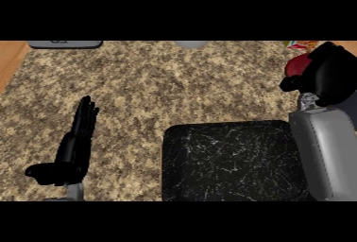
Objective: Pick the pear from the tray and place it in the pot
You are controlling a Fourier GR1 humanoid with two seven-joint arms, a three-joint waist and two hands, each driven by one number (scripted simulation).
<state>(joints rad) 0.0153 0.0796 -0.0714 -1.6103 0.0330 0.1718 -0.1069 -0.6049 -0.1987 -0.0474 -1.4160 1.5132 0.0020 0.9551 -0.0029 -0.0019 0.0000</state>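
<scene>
Right hand [327,71] holding red pear [298,64], beyond black tray [230,160]

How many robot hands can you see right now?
2. The left hand stands open at the counter's left; the right hand is at upper right, holding the red pear.

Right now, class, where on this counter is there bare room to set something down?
Bare counter stretches between the left robot hand and the tray. The tray itself lies bare. Crowded: the upper right, where the right robot hand holds the red pear.
</scene>
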